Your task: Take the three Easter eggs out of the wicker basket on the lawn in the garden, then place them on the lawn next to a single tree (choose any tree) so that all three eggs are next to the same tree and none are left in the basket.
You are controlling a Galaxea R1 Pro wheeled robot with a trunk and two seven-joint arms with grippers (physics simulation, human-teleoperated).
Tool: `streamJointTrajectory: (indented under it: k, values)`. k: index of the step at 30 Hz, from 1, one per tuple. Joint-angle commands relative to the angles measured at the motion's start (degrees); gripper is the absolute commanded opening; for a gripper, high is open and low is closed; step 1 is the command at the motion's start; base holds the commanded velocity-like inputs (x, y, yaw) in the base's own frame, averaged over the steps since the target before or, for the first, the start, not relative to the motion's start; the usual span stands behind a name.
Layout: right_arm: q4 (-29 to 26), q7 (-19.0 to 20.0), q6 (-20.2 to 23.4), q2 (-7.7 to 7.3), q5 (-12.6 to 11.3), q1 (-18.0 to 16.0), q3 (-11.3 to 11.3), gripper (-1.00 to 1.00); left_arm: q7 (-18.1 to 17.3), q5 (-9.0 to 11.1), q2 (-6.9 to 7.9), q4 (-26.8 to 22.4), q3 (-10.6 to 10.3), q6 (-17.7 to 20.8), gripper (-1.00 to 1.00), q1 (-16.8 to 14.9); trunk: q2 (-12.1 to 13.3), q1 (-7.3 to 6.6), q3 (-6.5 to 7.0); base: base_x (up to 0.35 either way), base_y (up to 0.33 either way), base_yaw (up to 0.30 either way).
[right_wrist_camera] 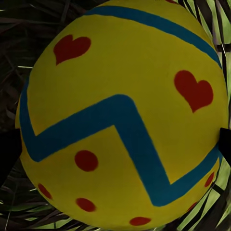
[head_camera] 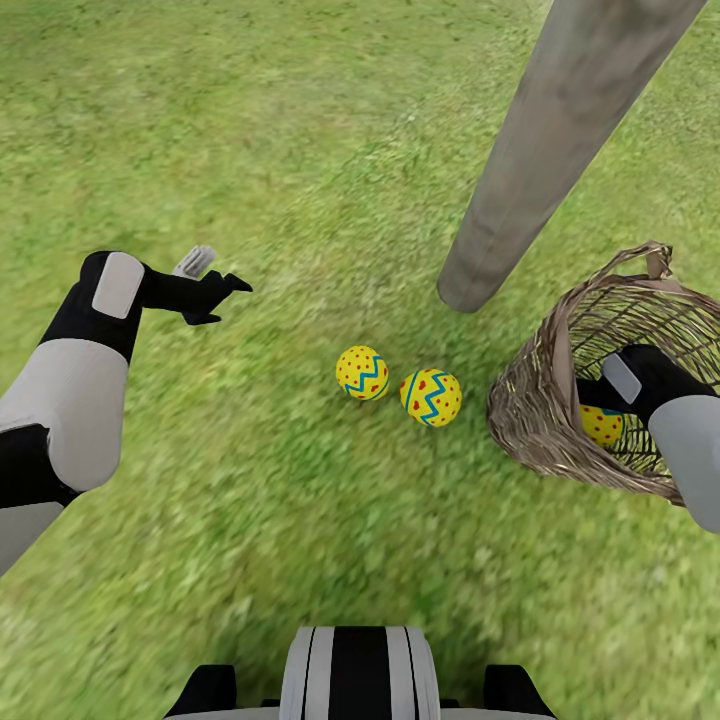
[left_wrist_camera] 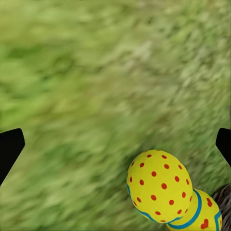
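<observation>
Head view: two eggs lie on the lawn near the tree; the third sits in the basket. Right fingers flank it, contact unclear; close squarely, lift straight up. Left fingers wide, idle

Bright, even daylight, without glare or hard shadows. Only soft dark shade on the grass beneath the eggs. Grass smeared and blurry toward 6 o'clock, sharper near the trunk at 1 o'clock.
</observation>
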Motion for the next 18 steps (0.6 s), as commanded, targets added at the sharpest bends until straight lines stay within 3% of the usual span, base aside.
streamJointTrajectory:
  k: [1, 18]
  values:
    - [0.0, -0.4, 0.0, -0.01, -2.6, 0.1, -0.6, -1.00, 0.6, 0.6, -0.02, 0.0, 0.1, 0.2, 1.00, 0.0, 0.0, 0.01, -0.04, 0.000, 0.000, 0.000]
    - [-0.1, -0.3, 0.0, -0.04, -2.5, 0.1, -0.6, -1.00, 0.6, 0.6, -0.14, 0.5, 0.1, 0.2, 1.00, 0.0, 0.0, 0.01, -0.04, 0.000, 0.000, 0.000]
